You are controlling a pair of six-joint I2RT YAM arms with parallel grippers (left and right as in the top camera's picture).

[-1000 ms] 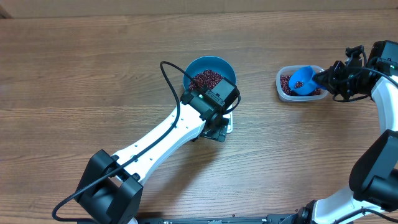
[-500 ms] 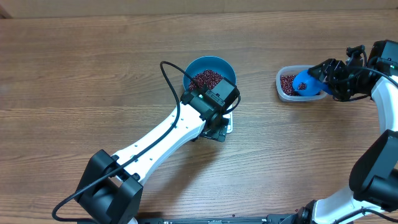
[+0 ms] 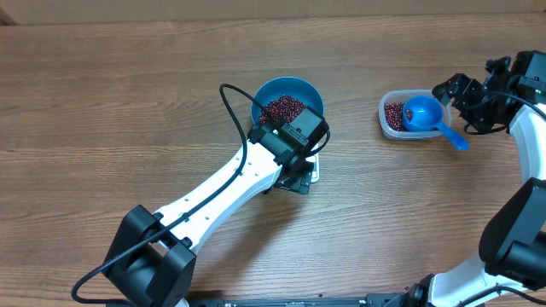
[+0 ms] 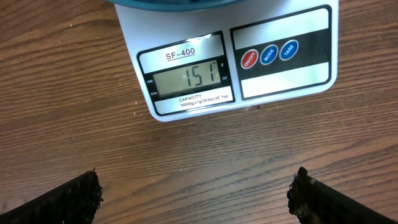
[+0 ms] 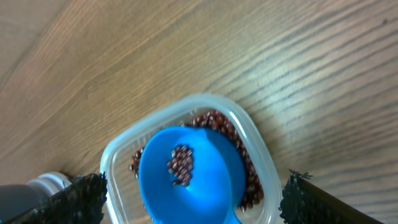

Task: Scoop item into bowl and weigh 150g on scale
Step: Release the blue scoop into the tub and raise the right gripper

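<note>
My left pincer (image 4: 196,199) hangs with its fingers spread wide and nothing between them; just ahead of it the scale (image 4: 283,87) reads 151 under the bowl (image 3: 290,85) of beans (image 3: 284,108). My right pincer (image 5: 196,186) is parted wide too and grips nothing, with the blue scoop (image 5: 211,180), a few beans in it, lying in the clear tub (image 5: 258,155) right ahead of its fingers. The scoop's handle points back toward that pincer and may brush one finger, though I cannot tell.
</note>
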